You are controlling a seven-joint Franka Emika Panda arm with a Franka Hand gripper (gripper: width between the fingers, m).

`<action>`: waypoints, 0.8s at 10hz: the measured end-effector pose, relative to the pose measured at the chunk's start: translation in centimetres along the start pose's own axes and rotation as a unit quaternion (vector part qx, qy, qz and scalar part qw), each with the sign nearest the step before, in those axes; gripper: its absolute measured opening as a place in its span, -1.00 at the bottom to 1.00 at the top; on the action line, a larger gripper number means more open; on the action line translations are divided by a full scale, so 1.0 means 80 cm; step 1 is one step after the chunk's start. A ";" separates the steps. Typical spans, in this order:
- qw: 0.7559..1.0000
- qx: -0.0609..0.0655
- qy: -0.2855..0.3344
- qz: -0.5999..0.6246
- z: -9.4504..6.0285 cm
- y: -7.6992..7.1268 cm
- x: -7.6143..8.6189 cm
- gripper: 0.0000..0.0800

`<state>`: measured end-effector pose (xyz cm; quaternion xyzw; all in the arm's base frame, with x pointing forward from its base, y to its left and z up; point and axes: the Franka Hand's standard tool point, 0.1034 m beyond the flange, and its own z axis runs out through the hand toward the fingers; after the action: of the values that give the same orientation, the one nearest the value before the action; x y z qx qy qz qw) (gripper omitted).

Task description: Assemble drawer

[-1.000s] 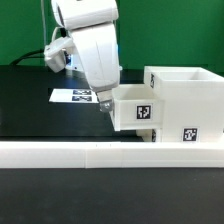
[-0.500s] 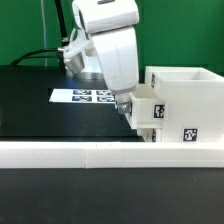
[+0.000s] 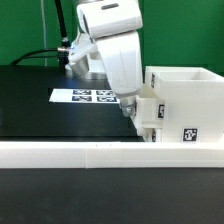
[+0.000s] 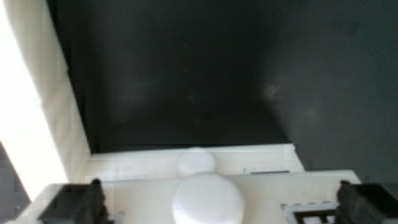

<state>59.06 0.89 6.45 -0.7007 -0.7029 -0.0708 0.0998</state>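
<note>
The drawer's large white shell (image 3: 188, 95) stands at the exterior view's right, open-topped, with a square tag (image 3: 188, 133) low on its front. A small white tray (image 3: 150, 113) with its own tag sits partway into the shell's side. My gripper (image 3: 130, 106) is down at the tray's outer end, and the arm hides part of the tray. In the wrist view the tray (image 4: 151, 170) and its rounded white knob (image 4: 199, 195) lie between my dark fingers (image 4: 71, 203). The gripper (image 4: 214, 208) is open wide, one finger on each side of the tray's end.
A long low white rail (image 3: 100, 152) runs across the front of the black table and shows in the wrist view as a white rail (image 4: 39, 100). The marker board (image 3: 82, 96) lies flat behind the arm. A green wall stands at the back.
The arm and the small tray have moved toward the exterior view's right, so the tray sits deeper in the shell. The jaws stay wide apart.
</note>
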 end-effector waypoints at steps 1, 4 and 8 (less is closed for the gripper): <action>1.000 0.000 0.002 -0.005 0.001 0.001 0.009 0.62; 1.000 0.003 0.002 -0.007 0.004 0.002 0.034 0.62; 1.000 0.005 -0.001 -0.016 0.005 0.000 0.016 0.62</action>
<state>59.03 2.24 6.40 -0.6890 -0.7143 -0.0683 0.1018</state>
